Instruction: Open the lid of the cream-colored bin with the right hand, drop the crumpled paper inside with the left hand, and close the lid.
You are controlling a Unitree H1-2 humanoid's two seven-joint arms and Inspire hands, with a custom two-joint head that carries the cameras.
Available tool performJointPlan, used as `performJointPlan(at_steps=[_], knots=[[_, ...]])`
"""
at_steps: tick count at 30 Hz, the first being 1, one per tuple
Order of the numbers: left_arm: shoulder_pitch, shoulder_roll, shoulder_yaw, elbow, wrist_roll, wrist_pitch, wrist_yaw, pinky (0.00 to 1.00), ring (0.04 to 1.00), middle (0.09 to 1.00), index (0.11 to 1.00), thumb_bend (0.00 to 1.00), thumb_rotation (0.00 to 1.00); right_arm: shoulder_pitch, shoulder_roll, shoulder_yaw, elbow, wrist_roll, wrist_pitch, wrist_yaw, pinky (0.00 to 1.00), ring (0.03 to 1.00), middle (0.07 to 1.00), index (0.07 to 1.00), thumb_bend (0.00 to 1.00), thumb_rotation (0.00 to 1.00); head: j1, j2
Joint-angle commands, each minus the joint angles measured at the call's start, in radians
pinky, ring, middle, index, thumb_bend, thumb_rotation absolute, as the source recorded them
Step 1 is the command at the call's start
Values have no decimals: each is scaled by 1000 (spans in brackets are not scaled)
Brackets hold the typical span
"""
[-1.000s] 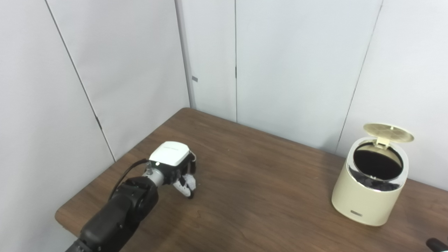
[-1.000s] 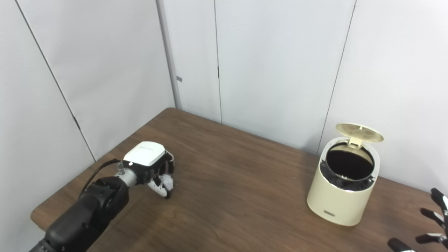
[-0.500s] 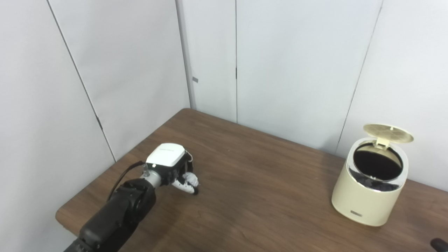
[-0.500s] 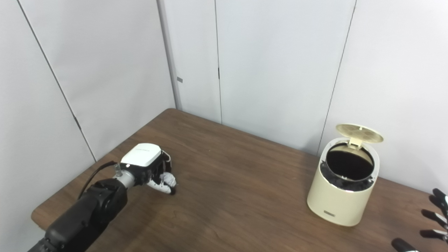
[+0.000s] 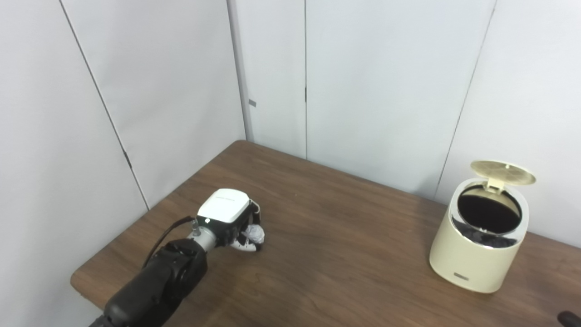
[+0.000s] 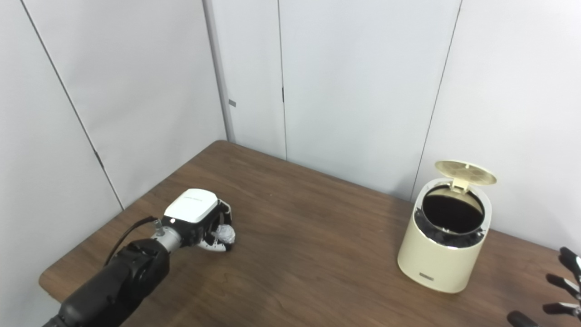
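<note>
Brown table (image 5: 345, 254), cream-colored bin (image 5: 472, 263) on it.

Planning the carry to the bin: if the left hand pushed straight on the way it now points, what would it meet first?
Probably nothing soon. The left hand, shut on the crumpled paper, points up and right across bare table. That line seems to reach the wall rather than the bin, though depth is unclear.

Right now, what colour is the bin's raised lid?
Cream, like the bin; the lid shows best in the right eye view.
</note>
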Motion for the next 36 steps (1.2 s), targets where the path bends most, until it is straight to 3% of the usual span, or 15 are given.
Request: performJointPlan(at_steps=[1,4,8,9,12,15,16,19,22,23,25,29,31,32,36], knots=[[-6,13,7,-55,24,3,3,350,326,407,493,519,0,-27,-15,-11,-24,7,-22,-10,598,830,940,949,846,651,-2,1],[-11,4,26,-117,34,7,8,332,290,465,485,525,0,-26,-10,-10,-32,3,-8,-10,592,829,929,940,855,646,-2,1],[-23,-14,42,-195,52,23,-12,356,308,474,485,525,0,-27,-8,-6,-34,1,-1,-7,567,832,939,941,854,640,-11,-1],[-27,-18,45,-214,58,22,-14,351,311,426,494,521,0,-28,-8,-6,-35,-1,0,-6,574,834,944,945,848,635,-11,-1],[-48,-31,53,-265,70,9,-16,349,317,399,502,517,0,-30,-9,-4,-37,-6,7,-5,581,836,948,950,838,631,-11,-1],[-87,-55,53,-300,77,-27,19,356,317,393,503,516,0,-34,-3,-1,-28,-15,12,-11,582,839,947,952,834,621,-69,-4],[-102,-62,52,-311,84,-38,27,318,287,439,491,522,0,-35,-1,0,-26,-15,14,-12,581,841,947,952,829,612,-79,-5],[-147,-89,49,-334,117,-67,44,304,272,468,484,525,0,-37,3,3,-13,-12,0,-17,583,845,952,956,816,579,-120,-7],[-207,-128,36,-350,138,-96,44,339,292,472,483,525,0,-41,11,8,0,-14,-16,-25,653,854,952,960,790,534,-162,-11],[-233,-143,27,-356,142,-105,37,355,304,435,497,520,0,-42,16,10,-3,-16,-11,-25,689,860,949,958,777,499,-178,-12],[-272,-167,12,-357,142,-124,32,368,306,401,506,516,0,-44,26,14,-14,-20,4,-25,727,863,947,955,765,454,-211,-17],[-350,-229,-19,-321,129,-158,41,314,274,468,484,523,0,-52,38,19,-26,-31,5,-28,731,851,946,943,768,335,-281,-27],[-380,-263,-29,-301,128,-163,42,308,283,471,483,524,0,-55,39,17,-17,-29,-15,-32,724,845,939,932,773,276,-308,-32],[-395,-281,-36,-287,130,-169,49,332,335,460,506,512,0,-57,39,18,-10,-28,-27,-34,712,840,932,923,780,251,-334,-39],[-453,-350,-66,-219,130,-208,106,355,380,466,528,500,0,-59,36,22,1,-31,-42,-38,685,827,916,905,802,265,-375,-50]])
